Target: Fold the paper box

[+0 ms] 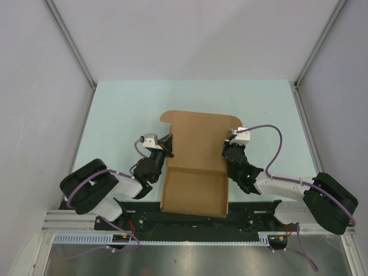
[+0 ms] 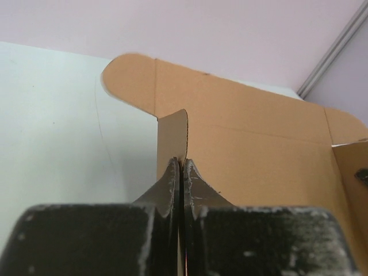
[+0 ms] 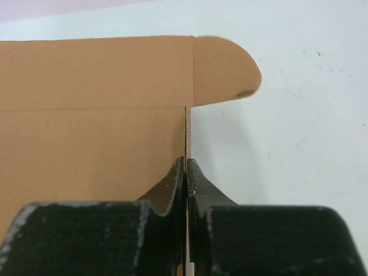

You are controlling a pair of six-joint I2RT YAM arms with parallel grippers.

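1. The left hand (image 1: pixel 165 145) is clenched on the left flap (image 2: pixel 174 135) of the box (image 1: pixel 195 155), and the flap stands upright between its fingers (image 2: pixel 170 184). The box is held above the worktop (image 1: pixel 121 115) just right of this hand and reaches across to the other hand. The bite looks shallow, close to the flap's edge. I judge that a quick outward pull or lift could slide the flap out or tear it at its crease.

2. Beyond the left hand's fingertips and a little to their left, a rounded ear (image 2: pixel 129 77) sticks out flat and unfolded. Swinging the flap inward carelessly could catch that ear and bend it the wrong way.

3. Between the hands the box's far panel is held above the worktop, while the part nearer the arm bases looks partly raised into a tray. Both hands pinch opposite sides, so uneven motion is the main risk. If one hand moves sooner or further, it would likely twist the sheet, crease it off the scored lines, or drag the whole box to one side.

4. The right hand (image 1: pixel 232 150) is clenched on the right flap (image 3: pixel 186 138), which shows edge-on between its fingers (image 3: pixel 198 184). The box spreads to this hand's left. The cardboard is thin, so squeezing while pushing sideways could buckle the flap rather than hinge it.

5. Ahead and to the right of the right hand, a second ear (image 3: pixel 224 69) sticks out flat. If the flaps close before the ears are tucked, the ears may end up trapped outside the walls.
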